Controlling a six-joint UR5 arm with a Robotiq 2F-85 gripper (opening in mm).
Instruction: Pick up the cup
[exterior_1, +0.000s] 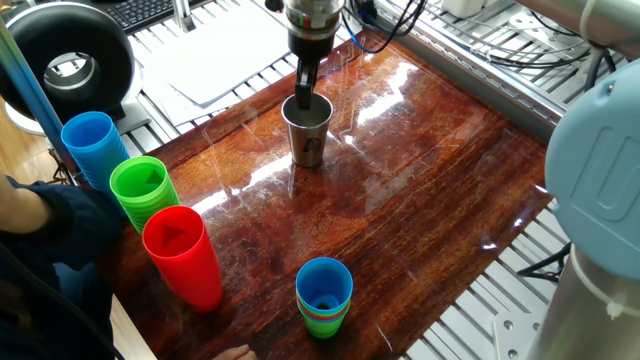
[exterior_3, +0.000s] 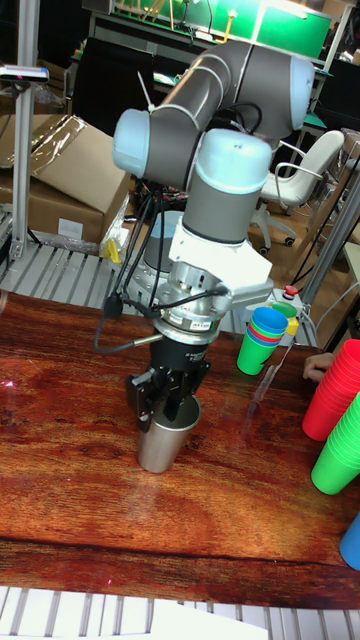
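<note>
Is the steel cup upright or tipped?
Upright. The cup stands on its base on the table, mouth up, in both views; the hand reaches down at its rim.

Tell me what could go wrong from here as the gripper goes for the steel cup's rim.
1. The gripper straddles only the far rim of the cup, so closing off-centre could tip or slide the cup on the glossy table.
2. A one-wall pinch may let the smooth cup swing or slip once lifted.
3. Descending further could jam a finger into the cup's bottom.
</note>
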